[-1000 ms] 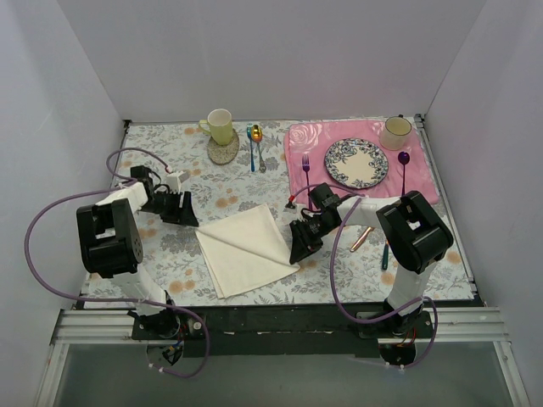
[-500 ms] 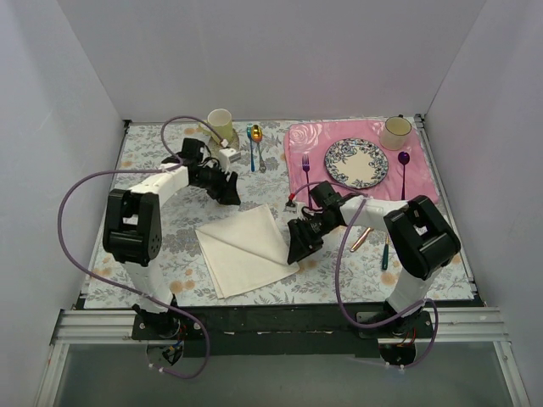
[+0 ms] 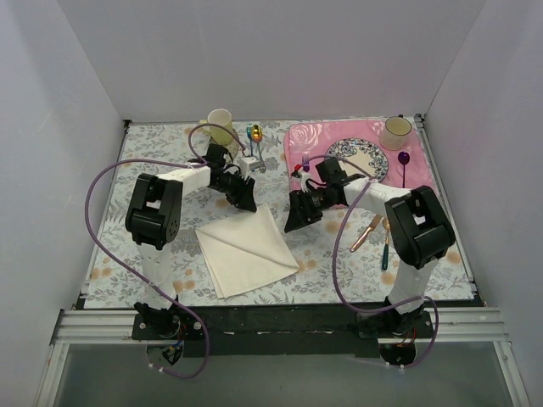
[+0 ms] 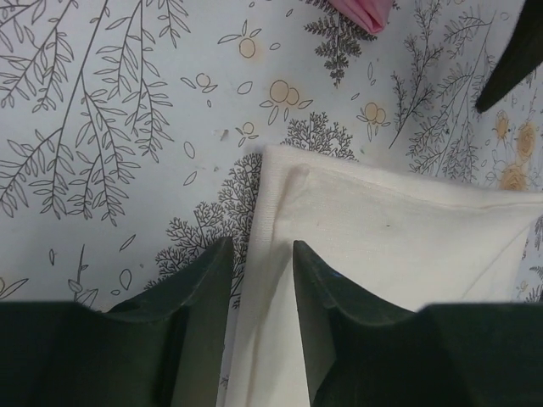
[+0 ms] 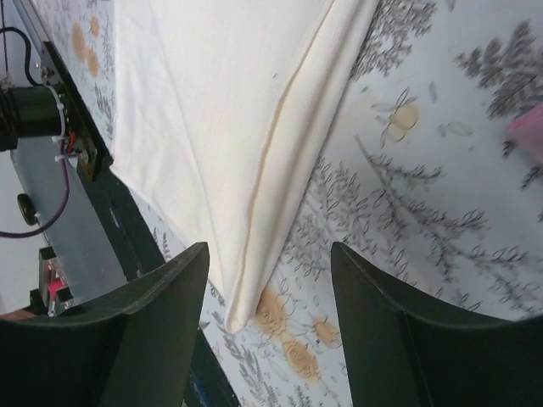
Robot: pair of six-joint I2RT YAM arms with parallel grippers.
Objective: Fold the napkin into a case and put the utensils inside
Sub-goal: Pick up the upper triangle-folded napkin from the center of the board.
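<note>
Two grippers work at the folded napkin (image 3: 244, 250), which lies flat on the flowered tablecloth (image 3: 153, 170). The left gripper (image 4: 260, 246) stands at the napkin's far corner, its jaws a little apart with the hem between them and nothing pinched yet; I judge it is placed so to take this corner for another fold. The right gripper (image 5: 270, 250) hovers over the napkin's right edge, wide and empty. The copper knife (image 3: 366, 232) and teal-handled spoon (image 3: 385, 253) wait right of the napkin.

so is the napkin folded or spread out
Folded: the napkin shows a diagonal flap edge across it, with doubled layers in the wrist views.
</note>
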